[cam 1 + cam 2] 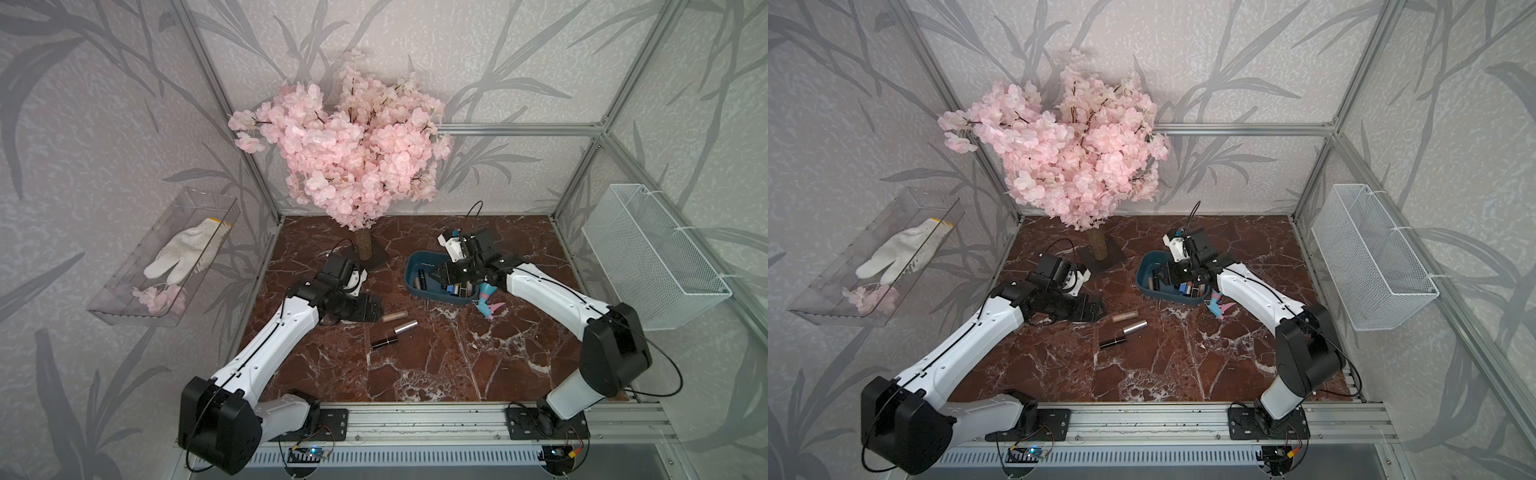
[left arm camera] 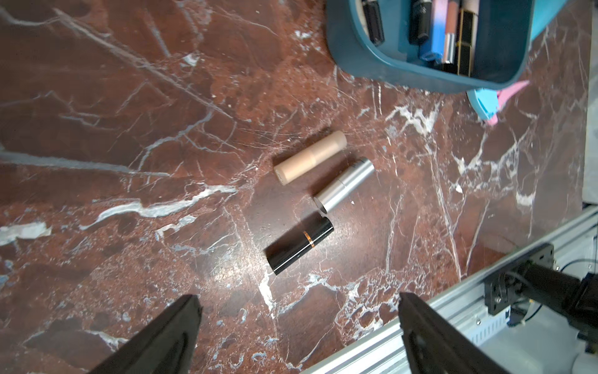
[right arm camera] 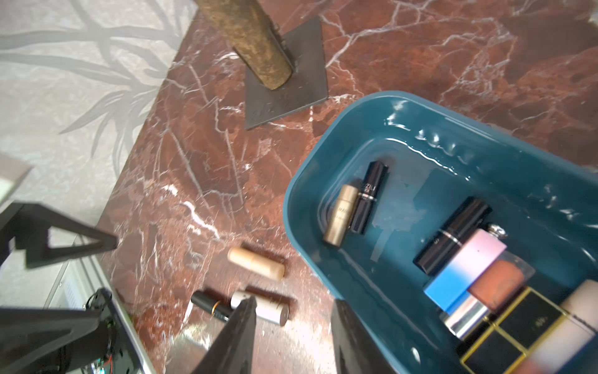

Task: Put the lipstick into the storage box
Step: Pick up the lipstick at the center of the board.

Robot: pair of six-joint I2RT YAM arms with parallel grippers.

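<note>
Left wrist view: the left pincer (image 2: 299, 336) hangs low over the worktop (image 2: 129, 194), its jaws spread wide and empty. Just ahead of it, three tubes lie loose near the middle of the worktop. The black lipstick (image 2: 299, 245) is closest to the near edge, the silver lipstick (image 2: 344, 184) is just past it, and the beige lipstick (image 2: 310, 157) is farthest. All three lie roughly parallel and close together. The left arm reaches in from the near-left corner with its forearm sloping down toward them.

Farther back and right of centre sits the storage box (image 3: 291, 207). At one end a gold lipstick (image 3: 341, 215) and a dark lipstick (image 3: 370, 197) lie side by side, and a packed cluster of tubes fills the other end. The job looks well advanced but unfinished, with the three loose tubes left to move.

The right arm rises from the near-right corner with its elbow high and its wrist bent down over the box. The right pincer (image 3: 294, 340) has its jaws partly apart and grips nothing. A blossom tree (image 1: 345, 158) stands by the far edge.
</note>
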